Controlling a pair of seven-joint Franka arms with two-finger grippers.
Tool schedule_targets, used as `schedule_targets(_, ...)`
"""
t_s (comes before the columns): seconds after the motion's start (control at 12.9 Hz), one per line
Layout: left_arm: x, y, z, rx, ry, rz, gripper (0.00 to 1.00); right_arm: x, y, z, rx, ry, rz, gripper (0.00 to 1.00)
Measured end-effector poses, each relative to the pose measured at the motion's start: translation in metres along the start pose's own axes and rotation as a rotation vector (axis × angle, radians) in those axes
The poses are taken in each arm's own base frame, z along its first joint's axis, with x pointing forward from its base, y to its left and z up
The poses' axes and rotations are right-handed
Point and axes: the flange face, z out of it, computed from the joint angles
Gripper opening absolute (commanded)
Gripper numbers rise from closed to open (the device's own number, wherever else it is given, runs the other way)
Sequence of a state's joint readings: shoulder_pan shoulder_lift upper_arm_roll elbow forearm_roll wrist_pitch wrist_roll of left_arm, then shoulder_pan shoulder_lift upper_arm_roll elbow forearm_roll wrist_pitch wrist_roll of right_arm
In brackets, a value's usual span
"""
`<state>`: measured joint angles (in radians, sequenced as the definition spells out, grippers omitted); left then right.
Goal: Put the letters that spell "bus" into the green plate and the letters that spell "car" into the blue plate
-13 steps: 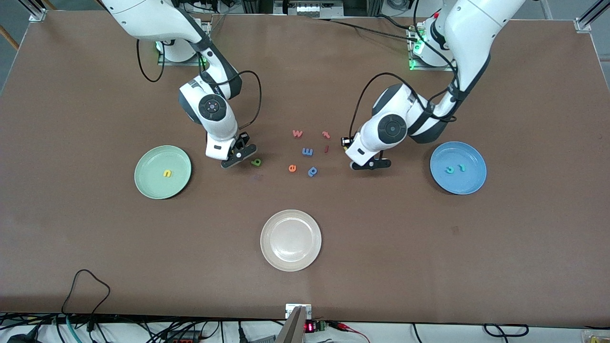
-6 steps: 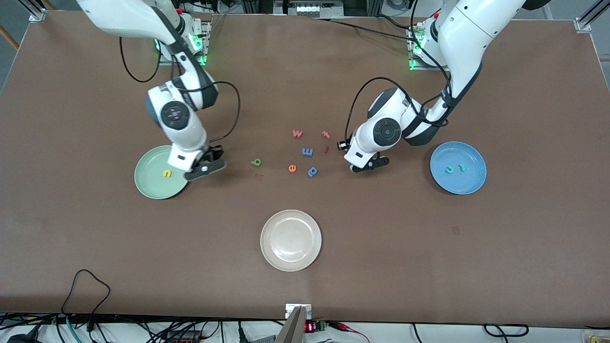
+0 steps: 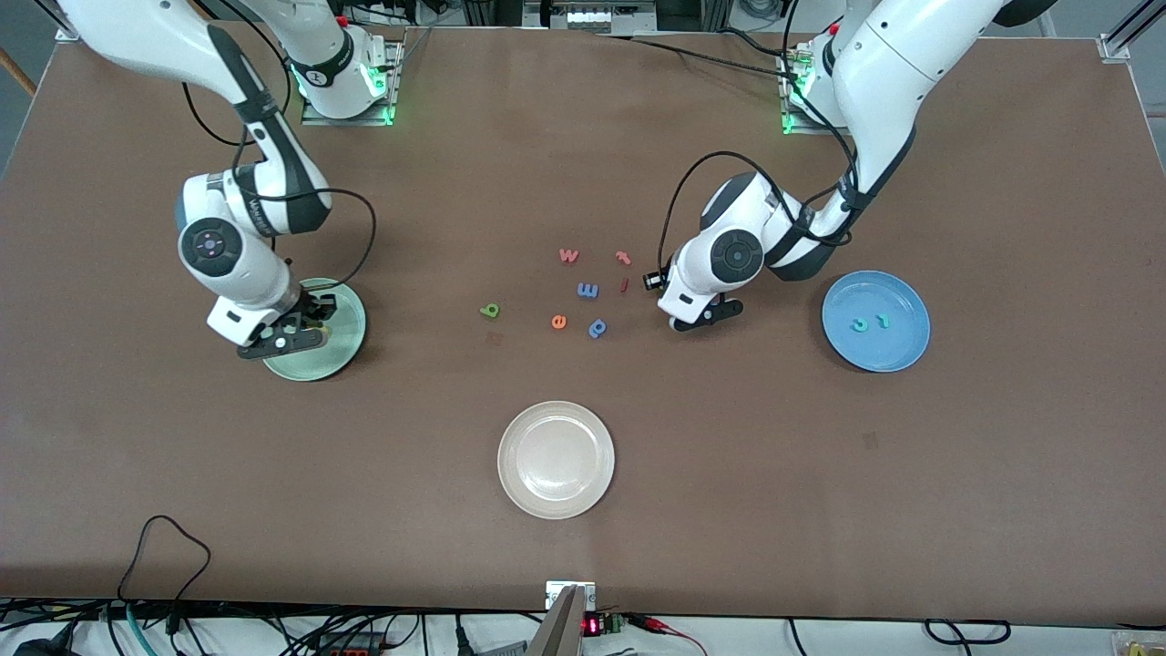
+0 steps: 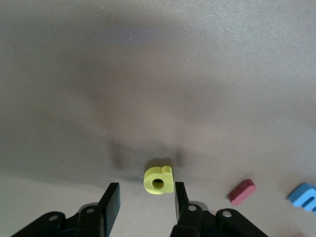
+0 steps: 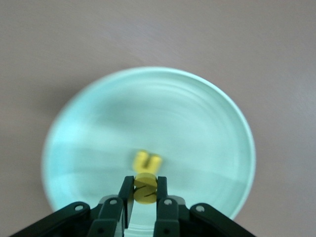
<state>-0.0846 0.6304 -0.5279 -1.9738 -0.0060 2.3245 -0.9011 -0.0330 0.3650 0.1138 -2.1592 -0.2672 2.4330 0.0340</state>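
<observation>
Two arms are reaching over the brown table (image 3: pixel 820 510), the right arm toward its own end and the left arm toward the middle.

Three plates are lying on it. The green plate (image 3: pixel 352 314) is sitting toward the right arm's end, the blue plate (image 3: pixel 902 351) toward the left arm's end, and a cream plate (image 3: pixel 556 460) between them, nearer the front camera.

The right gripper (image 3: pixel 278 343) is hanging over the green plate, its fingers (image 5: pixel 126 192) pinching a yellow "s" (image 5: pixel 145 185). The yellow "u" (image 5: pixel 147 159) is lying in that plate, just under the held letter.

The left gripper (image 3: pixel 700 317) is hanging low over the table beside the loose letters. Its fingers (image 4: pixel 112 207) are standing spread, with the yellow "a" (image 4: pixel 158 180) lying flat on the table between them; one finger is close beside the letter, but I cannot tell whether it is touching.

The teal "c" (image 3: pixel 860 323) and teal "r" (image 3: pixel 882 320) are lying side by side in the blue plate.

The green "b" (image 3: pixel 490 311) is lying on the table between the green plate and the loose letters.

Those are a pink "w" (image 3: pixel 568 255), a pink hooked letter (image 3: pixel 623 257), a blue "m" (image 3: pixel 588 290), a red bar (image 3: pixel 624 285), an orange "e" (image 3: pixel 558 321) and a blue "p" (image 3: pixel 598 327).
</observation>
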Motion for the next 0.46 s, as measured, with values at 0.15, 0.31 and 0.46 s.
schedule_targets(0.15,0.004,-0.001,0.003,-0.007,0.002,-0.013,0.52,-0.002,0.010,0.009,0.006,-0.012,0.011,1.00)
schedule_targets(0.31,0.006,-0.001,0.006,-0.018,0.007,-0.030,0.52,0.001,0.005,0.003,0.005,0.004,0.001,1.00)
schedule_targets(0.46,0.006,-0.001,0.007,-0.019,0.005,-0.034,0.52,0.011,-0.021,-0.022,-0.005,0.053,-0.048,1.00)
